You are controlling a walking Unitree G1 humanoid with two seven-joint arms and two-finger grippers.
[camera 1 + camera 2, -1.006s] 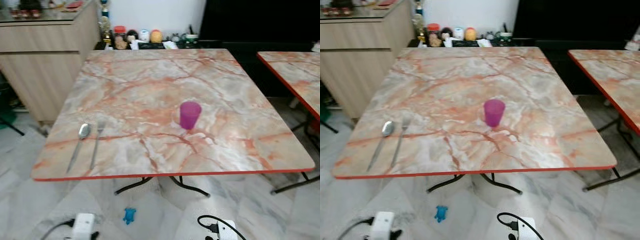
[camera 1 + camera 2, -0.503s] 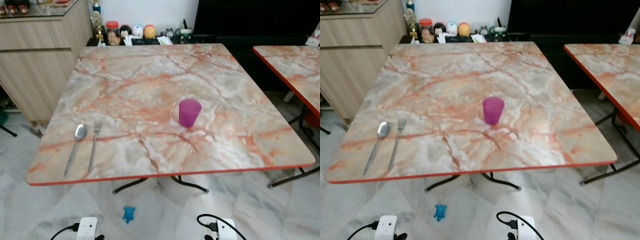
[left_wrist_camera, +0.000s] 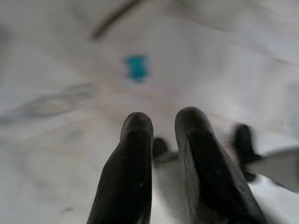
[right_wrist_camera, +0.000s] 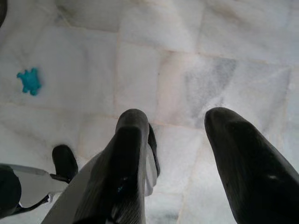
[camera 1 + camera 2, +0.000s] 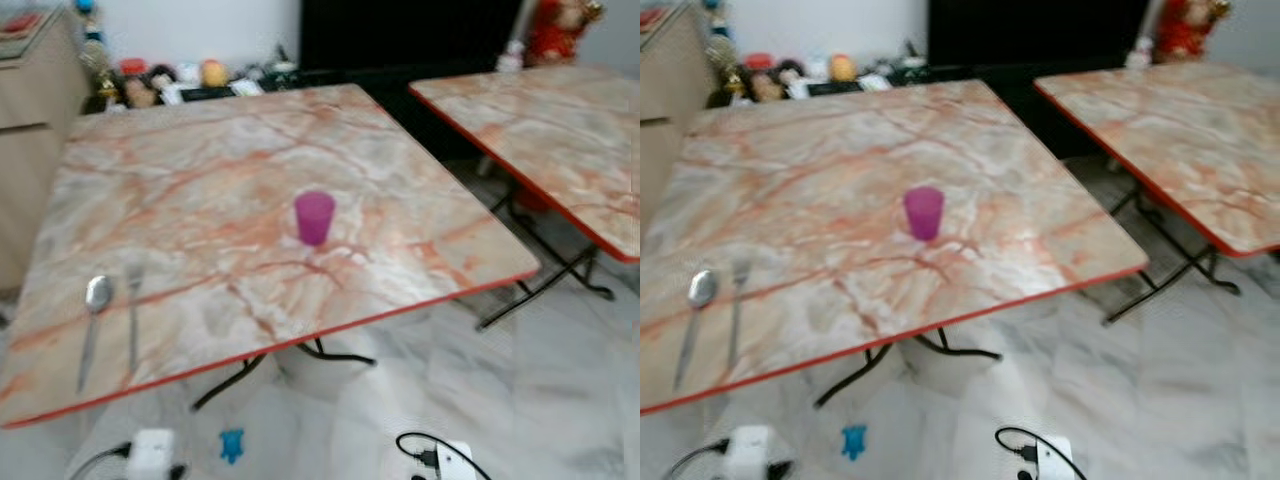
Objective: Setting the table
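Grippers hang over the floor: our left gripper [image 3: 161, 140] nearly closed and empty, our right gripper [image 4: 182, 149] spread and empty. Up ahead of both, on the table [image 5: 200, 330], lie spoon [image 5: 95, 300] and fork [image 5: 133, 285], the purple cup [image 5: 314, 217] farther. We should stop turning before reaching.

purple cup [image 5: 314, 217] upright mid-table | spoon [image 5: 92, 316], likely fork [image 5: 133, 316] side-by-side
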